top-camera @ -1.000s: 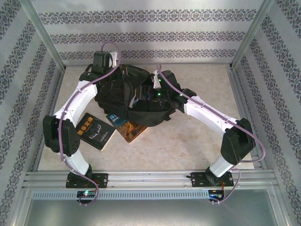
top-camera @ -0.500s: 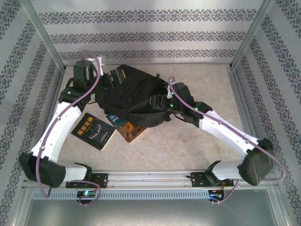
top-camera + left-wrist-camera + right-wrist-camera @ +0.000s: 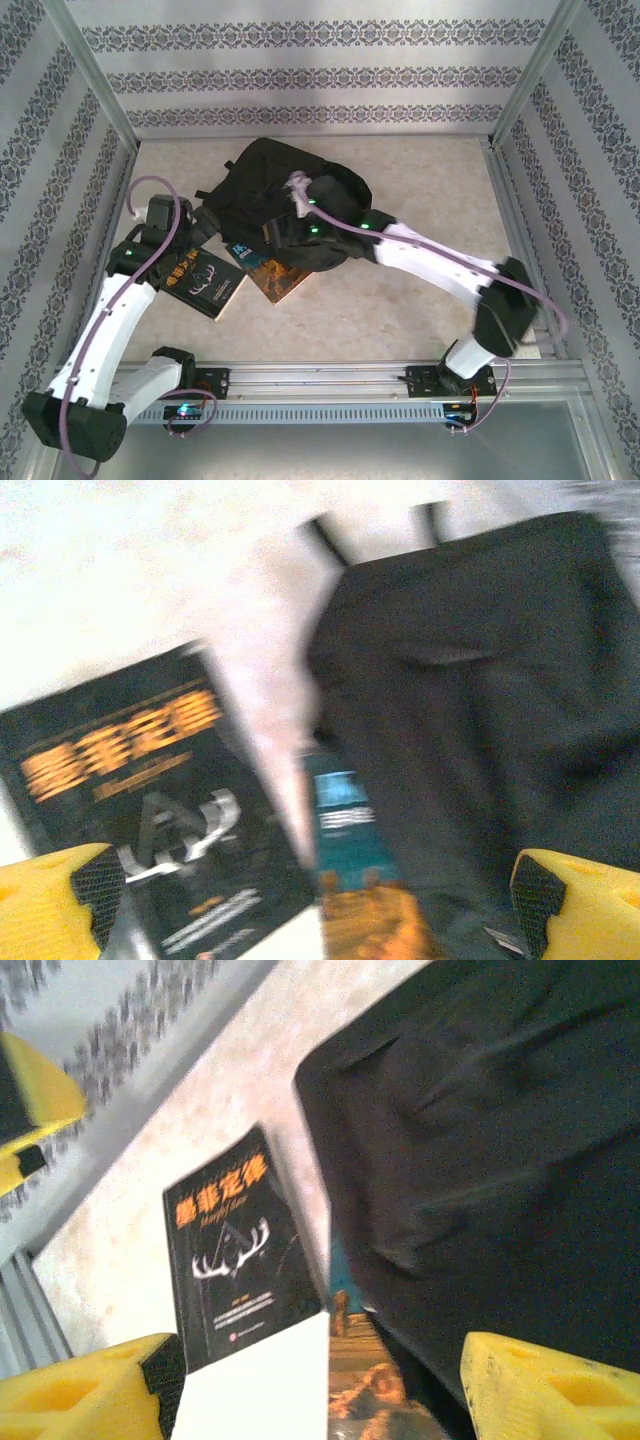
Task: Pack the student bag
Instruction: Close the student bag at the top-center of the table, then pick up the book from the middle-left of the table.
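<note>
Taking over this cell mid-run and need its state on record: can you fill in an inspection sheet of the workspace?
Surface: beige mottled table, no spills seen.
Job's things: black student bag lying at the far middle; black book flat in front of it, outside; teal-and-orange book partly covered by the bag's edge.
Clutter: nothing seen.
Grippers: left gripper open, near the black book; right gripper open, above the bag.
Cables: purple cable loops off each arm.
Surroundings: patterned walls, aluminium frame.
</note>
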You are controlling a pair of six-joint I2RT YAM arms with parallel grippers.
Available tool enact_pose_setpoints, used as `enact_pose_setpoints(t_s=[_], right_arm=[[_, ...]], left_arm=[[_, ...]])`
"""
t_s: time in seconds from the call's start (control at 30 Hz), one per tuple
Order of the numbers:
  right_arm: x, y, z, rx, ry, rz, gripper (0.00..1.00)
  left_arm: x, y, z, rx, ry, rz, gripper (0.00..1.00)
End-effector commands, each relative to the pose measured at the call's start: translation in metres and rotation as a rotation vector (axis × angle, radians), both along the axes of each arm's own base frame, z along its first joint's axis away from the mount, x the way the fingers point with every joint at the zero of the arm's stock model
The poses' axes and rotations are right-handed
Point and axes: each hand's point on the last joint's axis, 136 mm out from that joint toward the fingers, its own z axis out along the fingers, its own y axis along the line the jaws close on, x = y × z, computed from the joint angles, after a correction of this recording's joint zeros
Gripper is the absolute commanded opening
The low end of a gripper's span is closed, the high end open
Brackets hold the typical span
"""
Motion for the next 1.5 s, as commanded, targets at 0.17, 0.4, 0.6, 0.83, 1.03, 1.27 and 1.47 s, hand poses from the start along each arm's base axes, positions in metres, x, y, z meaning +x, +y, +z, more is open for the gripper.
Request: enact_pose_setpoints(t_s=[0.17,0.4,0.6,0.83,1.03,1.27,1.47], right_arm=[[-0.038,0.091,-0.077,-0.125,0.168,0.254,0.62],[-0.025,0.109,-0.127,-0.265,0.18,0.219,0.56],[-0.016,0.12,-0.165,-0.366,0.194,0.241,0.56],[-0.013,0.118,-0.192,-0.443,0.194,0.246,0.56],[-0.032,0.119,-0.2,-0.47,0.199,0.327,0.53],[-0.066,0.111,-0.189,-0.413,0.262,0.414,0.27],[-0.084,0.099,-0.177,-0.321,0.361,0.435,0.2]], left_arm=[[-0.062,0.049,-0.097,-0.1,0.15,0.371,1.0],[-0.05,0.049,-0.129,-0.179,0.134,0.435,1.0],[-0.039,0.041,-0.146,-0.256,0.095,0.441,0.98],[-0.037,0.04,-0.157,-0.268,0.093,0.442,0.97],[-0.032,0.035,-0.165,-0.293,0.106,0.426,0.98],[-0.017,0.001,-0.184,-0.431,0.152,0.276,0.97],[-0.021,-0.036,-0.193,-0.532,0.175,0.147,0.94]])
